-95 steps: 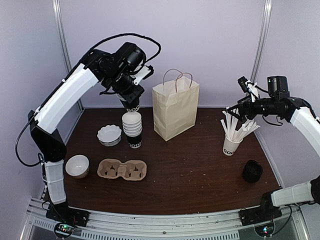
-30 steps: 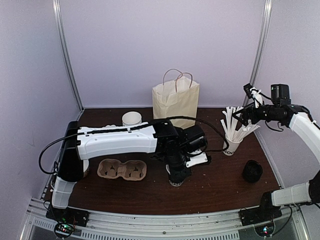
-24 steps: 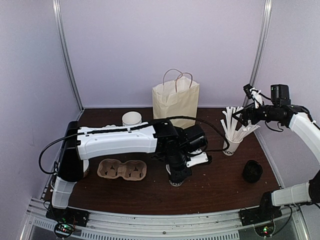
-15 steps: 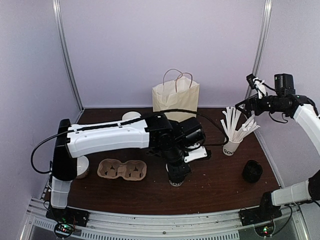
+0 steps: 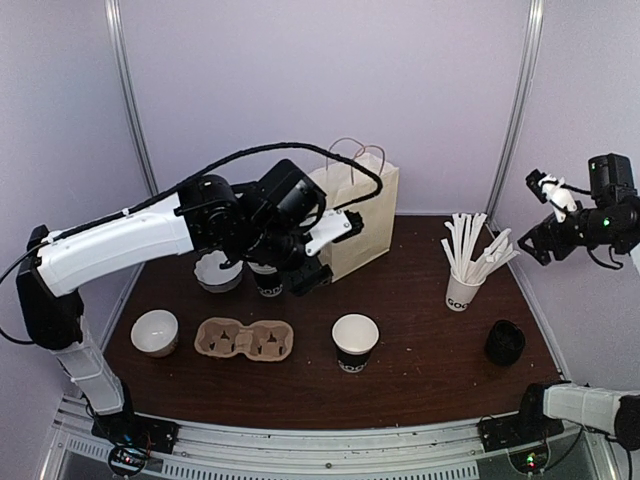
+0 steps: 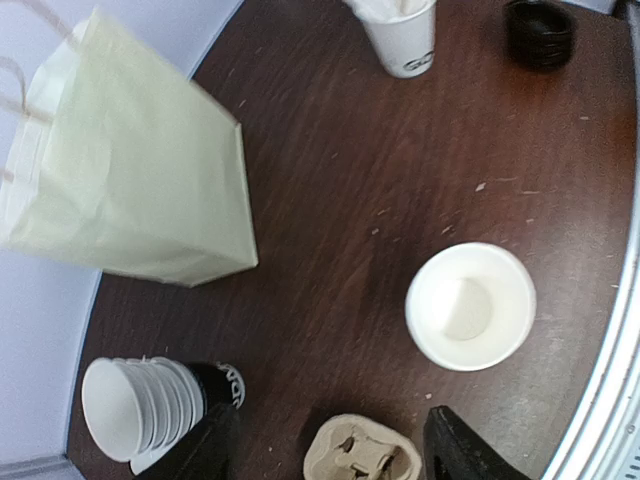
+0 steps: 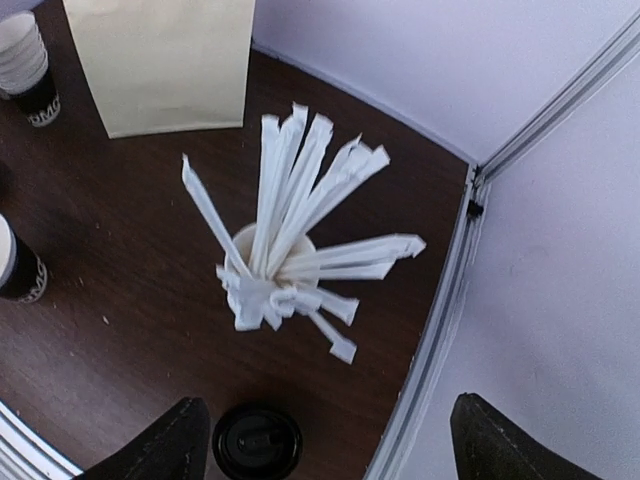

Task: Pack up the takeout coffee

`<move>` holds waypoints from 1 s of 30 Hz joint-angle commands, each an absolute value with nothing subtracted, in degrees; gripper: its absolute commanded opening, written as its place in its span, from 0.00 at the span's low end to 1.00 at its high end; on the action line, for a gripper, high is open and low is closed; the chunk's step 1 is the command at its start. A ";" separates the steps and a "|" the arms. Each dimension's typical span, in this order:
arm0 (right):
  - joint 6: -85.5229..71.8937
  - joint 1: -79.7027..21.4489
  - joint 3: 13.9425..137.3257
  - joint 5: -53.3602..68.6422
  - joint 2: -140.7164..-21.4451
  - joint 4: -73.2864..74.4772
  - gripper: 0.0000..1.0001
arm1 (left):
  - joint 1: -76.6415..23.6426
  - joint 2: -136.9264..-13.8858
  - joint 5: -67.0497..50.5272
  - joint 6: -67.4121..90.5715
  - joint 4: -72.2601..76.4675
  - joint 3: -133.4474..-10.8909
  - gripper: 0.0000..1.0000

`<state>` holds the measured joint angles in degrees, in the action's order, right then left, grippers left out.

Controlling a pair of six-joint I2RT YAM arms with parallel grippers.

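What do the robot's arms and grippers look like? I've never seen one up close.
Both arms have smooth white shells on their long links, with black joints and wrists. A black cable loops above the left arm; thinner black wiring runs along the right arm. The left gripper and right gripper each end in two plain black fingers, with no markings visible.

Cream, black and white on a dark brown wood-grain table (image 5: 430,385)
At 12 o'clock the paper bag (image 5: 350,215) is plain pale cream. Near 6 the takeout coffee cup (image 5: 355,340) is black outside with white lettering and white inside. At 3 a white cup (image 5: 461,293) with black lettering holds white sticks (image 5: 475,250). At 4 the lid (image 5: 505,343) is black. At 8 the cup carrier (image 5: 243,339) is tan, and the bowl (image 5: 154,331) beside it is white.
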<state>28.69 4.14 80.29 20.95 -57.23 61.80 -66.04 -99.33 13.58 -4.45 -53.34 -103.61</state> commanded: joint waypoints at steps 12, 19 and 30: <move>52.72 5.47 65.72 9.24 -52.72 92.34 0.56 | -57.33 -86.26 18.22 1.10 -33.93 -83.81 0.68; 56.69 3.09 54.49 9.07 -54.85 85.17 0.50 | -57.37 -84.96 19.51 0.58 -32.73 -82.46 0.68; 49.96 -5.06 48.04 6.44 -63.01 68.77 0.47 | -57.37 -85.60 20.30 -1.56 -31.92 -81.65 0.68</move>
<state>53.01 -3.18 49.43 9.10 -61.28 76.29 -57.36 -86.56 19.42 -0.60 -35.20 -81.87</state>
